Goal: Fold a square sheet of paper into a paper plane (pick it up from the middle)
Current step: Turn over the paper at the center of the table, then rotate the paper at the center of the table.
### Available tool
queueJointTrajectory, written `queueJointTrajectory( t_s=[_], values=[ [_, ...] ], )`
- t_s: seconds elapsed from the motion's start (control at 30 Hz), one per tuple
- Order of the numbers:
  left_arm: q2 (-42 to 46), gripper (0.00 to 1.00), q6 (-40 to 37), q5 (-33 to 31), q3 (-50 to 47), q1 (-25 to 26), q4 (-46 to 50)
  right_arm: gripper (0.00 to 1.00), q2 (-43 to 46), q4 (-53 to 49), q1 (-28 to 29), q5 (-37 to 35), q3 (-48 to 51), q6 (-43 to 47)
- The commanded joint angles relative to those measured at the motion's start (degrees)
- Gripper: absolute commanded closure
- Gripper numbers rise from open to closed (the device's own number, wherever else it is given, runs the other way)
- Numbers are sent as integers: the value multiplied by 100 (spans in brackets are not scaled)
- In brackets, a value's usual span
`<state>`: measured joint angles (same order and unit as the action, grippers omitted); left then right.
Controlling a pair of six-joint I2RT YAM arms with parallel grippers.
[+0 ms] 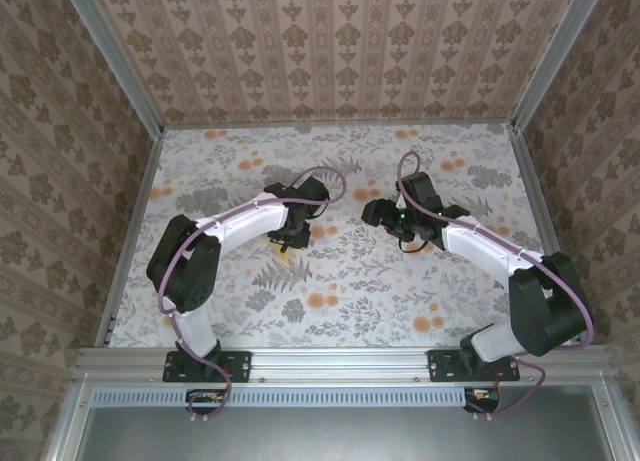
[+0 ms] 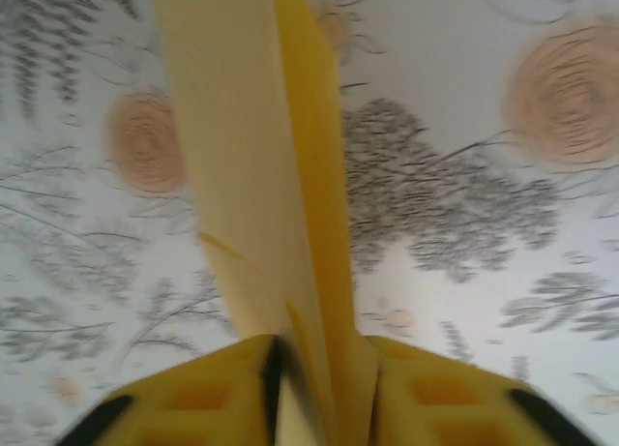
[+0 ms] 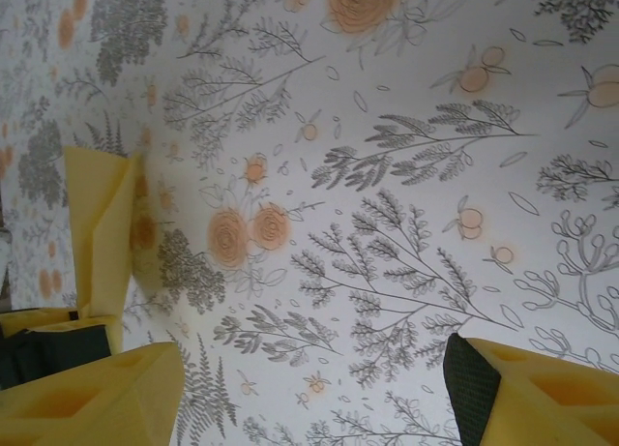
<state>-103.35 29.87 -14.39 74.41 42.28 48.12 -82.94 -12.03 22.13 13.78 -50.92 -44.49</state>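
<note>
The paper plane [image 2: 261, 175] is plain yellow, pale on its broad panel and deeper on the fold beside it. Around the plane the desk [image 2: 464, 301] is white, printed with grey ferns and soft orange flower blotches [image 2: 145, 141]. Below the plane the left fingers [image 2: 193, 407] are yellow, seemingly black-edged, though the view is blurred. The right fingers [image 3: 542, 398] are yellow with a dark pad. Far behind the plane the walls [image 1: 340, 41] show beige-and-brown damask stripes. The arms [image 1: 240, 226] are white and black, with lilac cables [image 1: 172, 281].

Around me brown damask-patterned walls [image 1: 340, 51] on three sides, beneath me a white tabletop [image 1: 350, 281] printed with grey ferns and orange flowers, aluminium rails [image 1: 330, 361] along its edges, soft even light
</note>
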Motion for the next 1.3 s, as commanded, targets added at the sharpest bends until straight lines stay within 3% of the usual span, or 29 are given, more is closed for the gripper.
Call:
queueJointTrajectory(
  t_s=[0.0,0.2,0.4,0.6,0.83,1.07,1.27],
  values=[
    [80,55,4,839,126,-40,-518,26,151,-59,13,-131,129,7],
    [861,31,77,1626,-443,-440,-1295,28,-74,140,220,-64,101,60],
    [2099,15,362,2108,-1598,-1459,-2008,40,-813,250,1256,-306,-504,94],
    [3068,9,415,2388,-2570,-2706,-2120,49,-1948,216,2434,-534,-1598,-4],
    [3838,5,363,2841,-3380,-3778,-2206,54,-3181,70,2942,-422,-2763,-270],
    [3930,3,283,3092,-3548,-3981,-2309,54,-4010,-294,2942,-210,-3571,-313],
    [3893,3,292,3329,-3590,-3989,-2470,54,-4135,-662,2868,-180,-3551,-16]
  ],
)
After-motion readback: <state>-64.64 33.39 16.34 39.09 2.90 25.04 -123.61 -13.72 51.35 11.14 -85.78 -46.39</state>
